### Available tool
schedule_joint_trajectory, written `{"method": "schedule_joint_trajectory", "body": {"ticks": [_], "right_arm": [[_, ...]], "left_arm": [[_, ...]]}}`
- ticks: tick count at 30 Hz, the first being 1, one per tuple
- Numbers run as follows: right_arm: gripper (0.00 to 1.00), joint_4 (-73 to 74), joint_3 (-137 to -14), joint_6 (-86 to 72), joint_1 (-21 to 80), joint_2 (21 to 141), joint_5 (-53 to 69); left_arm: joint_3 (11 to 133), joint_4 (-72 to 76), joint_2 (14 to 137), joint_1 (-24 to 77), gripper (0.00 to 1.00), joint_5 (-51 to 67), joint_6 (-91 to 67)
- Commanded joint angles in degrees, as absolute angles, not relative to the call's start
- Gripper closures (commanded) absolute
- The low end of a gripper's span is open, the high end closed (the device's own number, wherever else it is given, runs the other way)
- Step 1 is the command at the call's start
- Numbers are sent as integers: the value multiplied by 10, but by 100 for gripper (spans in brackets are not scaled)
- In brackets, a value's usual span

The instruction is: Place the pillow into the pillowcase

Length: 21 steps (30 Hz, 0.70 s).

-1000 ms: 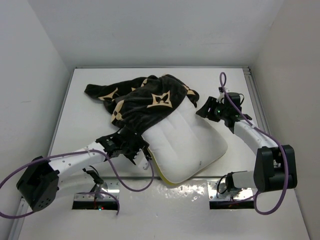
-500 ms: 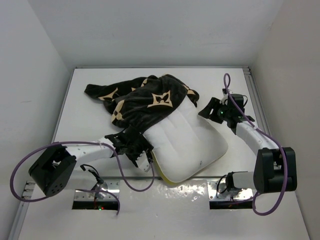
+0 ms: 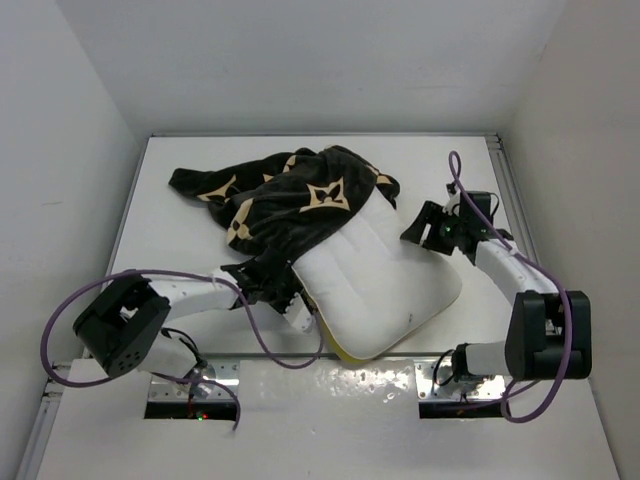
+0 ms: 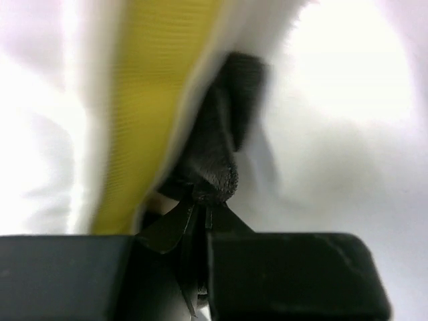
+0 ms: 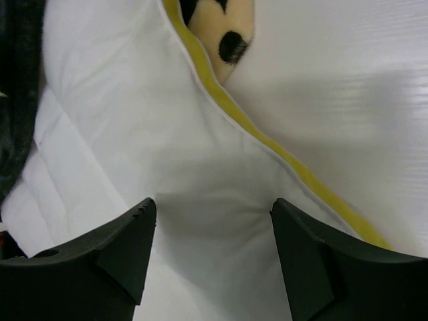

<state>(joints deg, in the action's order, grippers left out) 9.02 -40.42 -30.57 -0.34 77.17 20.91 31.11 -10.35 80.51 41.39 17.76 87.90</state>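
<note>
The white quilted pillow lies in the middle of the table, its far end tucked under the black pillowcase with tan flower motifs. My left gripper is at the pillow's near-left edge. In the left wrist view the left gripper is shut on a fold of the black pillowcase beside the pillow's yellow piping. My right gripper is at the pillow's far-right corner. There the right gripper stands open, its jaws astride the pillow, close to its yellow edge.
White walls close in the table on the left, back and right. Part of the pillowcase spreads toward the far left. Metal mounting plates line the near edge by the arm bases.
My left gripper slid right along the pillow's near-left edge and shut on black fabric. The right gripper opened wider and drifted slightly right. The pillow shifted a little to the right.
</note>
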Motion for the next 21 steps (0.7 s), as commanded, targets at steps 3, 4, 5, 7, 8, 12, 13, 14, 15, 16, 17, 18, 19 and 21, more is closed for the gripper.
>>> {"method": "schedule_joint_trajectory", "body": {"ticks": [3, 4, 5, 7, 8, 12, 13, 14, 15, 16, 17, 18, 19, 21], "right_arm": [[25, 233, -502, -217, -17, 719, 179], [23, 252, -534, -197, -18, 709, 162], [21, 294, -553, -187, -18, 699, 148], [18, 343, -606, -157, -19, 674, 130], [18, 386, -623, -145, -19, 669, 141], [23, 478, -666, -100, -18, 634, 216], [26, 487, -665, -94, -15, 612, 243], [28, 485, -661, -84, -5, 599, 271], [30, 476, -644, -72, 16, 585, 322], [30, 447, -634, -63, 45, 553, 343], [30, 434, -615, -55, 65, 539, 358], [27, 418, -585, -55, 81, 523, 359], [24, 388, -571, -68, 115, 506, 345], [24, 360, -533, -129, 147, 499, 266]], "left_arm": [[460, -187, 759, 374, 100, 252, 710], [477, -197, 751, 367, 100, 274, 695], [504, -207, 738, 363, 100, 283, 683], [532, -229, 721, 356, 100, 298, 641], [557, -242, 717, 352, 100, 301, 612], [614, -243, 708, 348, 100, 317, 530], [632, -236, 707, 348, 100, 317, 493], [639, -221, 707, 348, 100, 318, 478], [645, -211, 708, 350, 100, 316, 464], [652, -200, 708, 352, 100, 312, 444], [656, -186, 710, 358, 100, 308, 441], [661, -180, 715, 360, 100, 295, 440], [664, -180, 719, 364, 100, 289, 448], [669, -184, 727, 374, 100, 279, 459]]}}
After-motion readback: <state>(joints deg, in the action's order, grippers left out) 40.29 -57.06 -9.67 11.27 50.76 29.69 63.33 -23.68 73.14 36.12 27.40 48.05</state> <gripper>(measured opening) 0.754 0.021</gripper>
